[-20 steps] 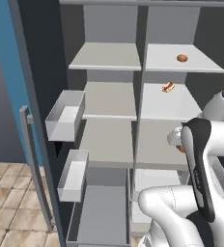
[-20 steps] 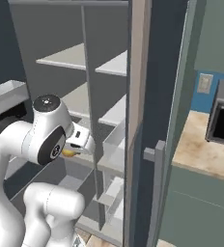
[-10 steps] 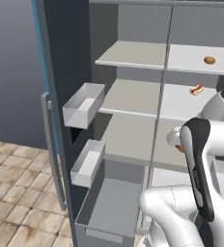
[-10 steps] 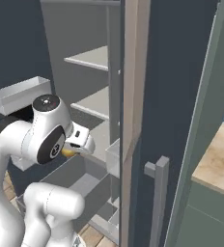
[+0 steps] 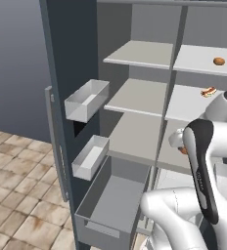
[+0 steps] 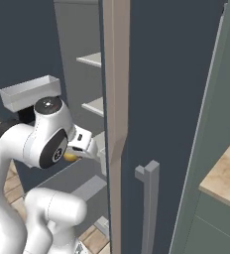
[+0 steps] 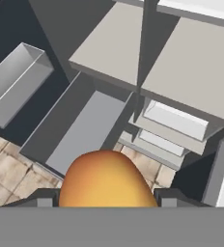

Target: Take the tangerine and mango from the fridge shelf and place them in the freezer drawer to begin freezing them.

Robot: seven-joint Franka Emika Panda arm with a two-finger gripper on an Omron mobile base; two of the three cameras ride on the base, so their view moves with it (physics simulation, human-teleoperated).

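Riding in the gripper (image 7: 106,193), the mango (image 7: 105,181) sits clamped between the 2 fingers, a smooth oval of yellow-orange with a redder blush on its upper curve; from the right base view a sliver of it (image 6: 70,156) shows under the wrist. Over the last second both base views have slid sideways, so the base has driven along the fridge front, and the open freezer drawer (image 5: 113,205) now lies a little farther right in the left view, still near its bottom edge. That puts the carried fruit closer to its drop, I judge. In the hand view the drawer (image 7: 85,132) is just beyond the mango: a deep, matte grey box, flat-bottomed, its near front edge toward the tiled floor. Beside it hang 2 pale rectangular door bins (image 5: 87,100). Farther back, on the right half of the upper shelf (image 5: 198,59), the tangerine (image 5: 218,61) rests near the front edge, a small dull-orange ball, not yet moved. One shelf lower lies a hot dog (image 5: 208,91).
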